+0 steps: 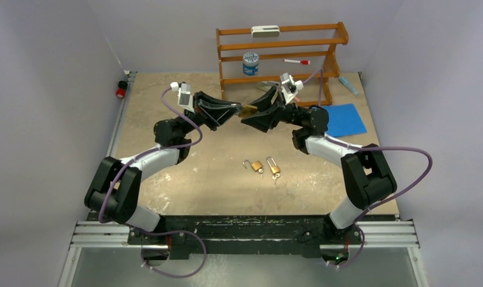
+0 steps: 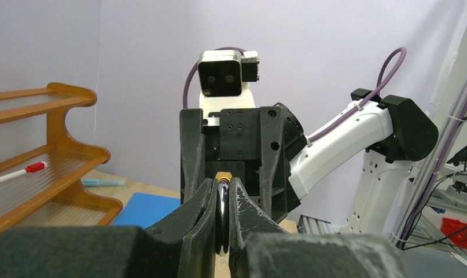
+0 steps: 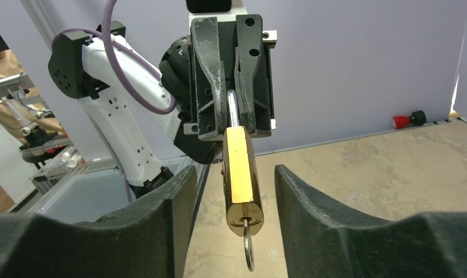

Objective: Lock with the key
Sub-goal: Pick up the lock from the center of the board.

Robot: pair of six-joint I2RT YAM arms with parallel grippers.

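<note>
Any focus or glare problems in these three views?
Top external: even light, soft shadows, padlock small. Left wrist: the left pincer, shut on the padlock, is a blurred dark mass at the bottom. Right wrist: the open right pincer is soft, padlock sharp, brass brightly lit.

Bright, even light; blurred foregrounds

No legible text, brand, number or sign anywhere. Faint print on the blue-and-white tin [image 1: 250, 63] on the wooden rack [image 1: 310, 42], too small to make out. No stamp or lettering visible on the brass padlock [image 3: 241, 174].
</note>
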